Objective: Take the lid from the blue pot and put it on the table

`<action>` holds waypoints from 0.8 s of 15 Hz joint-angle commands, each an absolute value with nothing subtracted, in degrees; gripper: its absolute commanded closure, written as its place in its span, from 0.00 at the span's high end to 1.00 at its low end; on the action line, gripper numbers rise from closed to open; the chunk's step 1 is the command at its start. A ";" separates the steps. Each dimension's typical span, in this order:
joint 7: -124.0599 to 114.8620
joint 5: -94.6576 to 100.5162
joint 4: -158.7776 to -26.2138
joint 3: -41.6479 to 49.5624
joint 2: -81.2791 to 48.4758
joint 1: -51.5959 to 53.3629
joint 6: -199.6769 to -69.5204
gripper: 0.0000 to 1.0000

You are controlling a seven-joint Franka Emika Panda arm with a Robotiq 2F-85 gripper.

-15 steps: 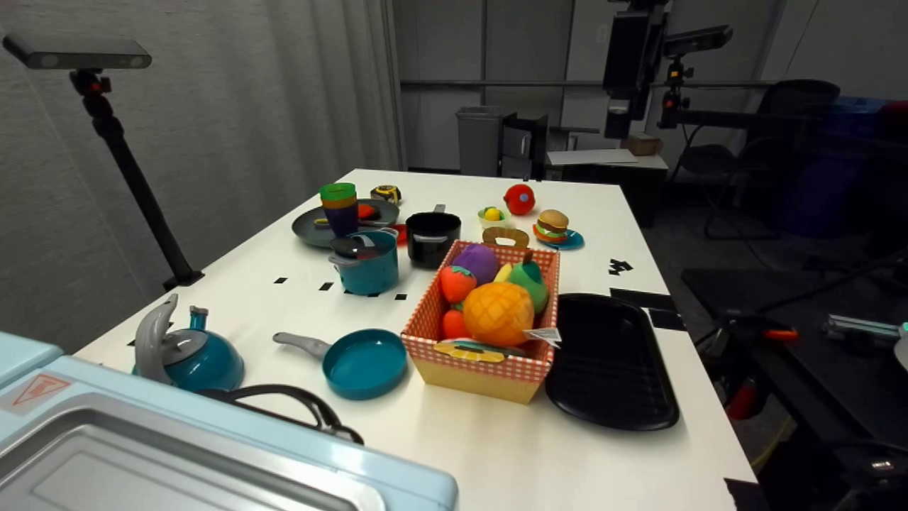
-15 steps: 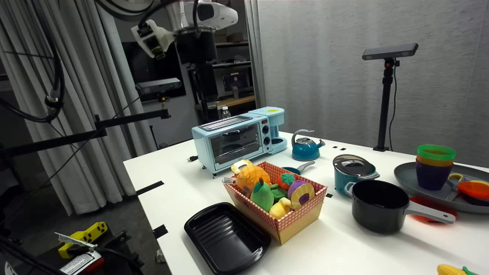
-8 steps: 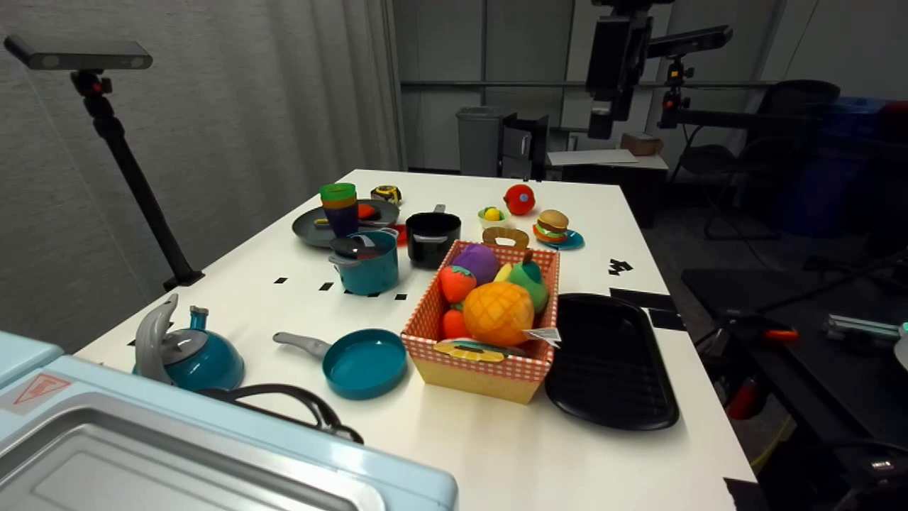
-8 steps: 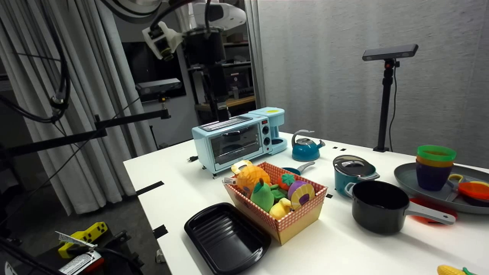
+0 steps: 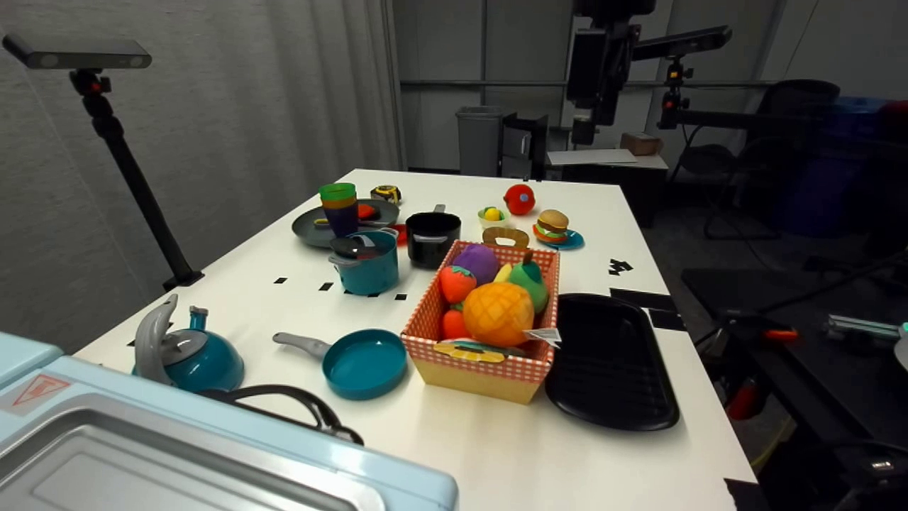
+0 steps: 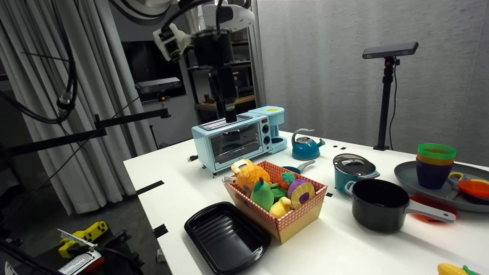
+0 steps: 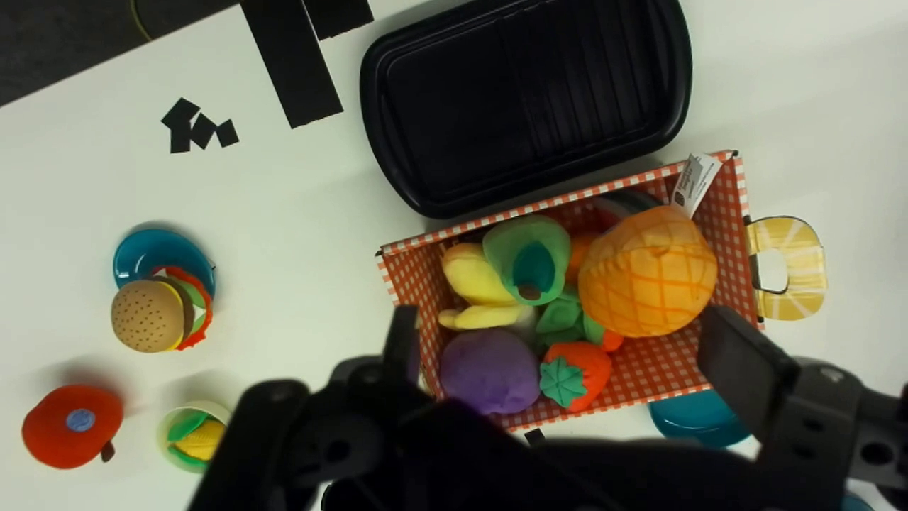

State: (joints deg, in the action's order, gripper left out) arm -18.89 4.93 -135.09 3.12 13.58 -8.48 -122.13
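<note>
We see the lid sitting on top of the blue pot, near the long edge of the counter by the gray curtain. A black pot is just beside the blue pot. A gray plate with a stack of cups lies by that same edge. Between the two long edges, we find a basket of toy fruit. A black tray sits just beside it, close to the opposite long edge. A light blue oven stands by a short edge. Our claw hangs up high and is spread wide.
</note>
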 commanded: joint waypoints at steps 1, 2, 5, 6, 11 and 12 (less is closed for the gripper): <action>-18.89 4.96 -135.01 3.27 13.57 -8.33 -122.02 1.00; -18.89 4.96 -135.03 3.27 13.58 -8.33 -122.02 1.00; -17.80 4.46 -135.16 3.46 13.53 -8.15 -122.55 1.00; -17.02 3.94 -135.10 3.61 13.43 -7.99 -122.39 1.00; -11.14 0.53 -128.35 4.88 5.66 -7.56 -122.83 1.00; -9.72 -0.27 -126.50 5.23 3.95 -7.59 -122.64 1.00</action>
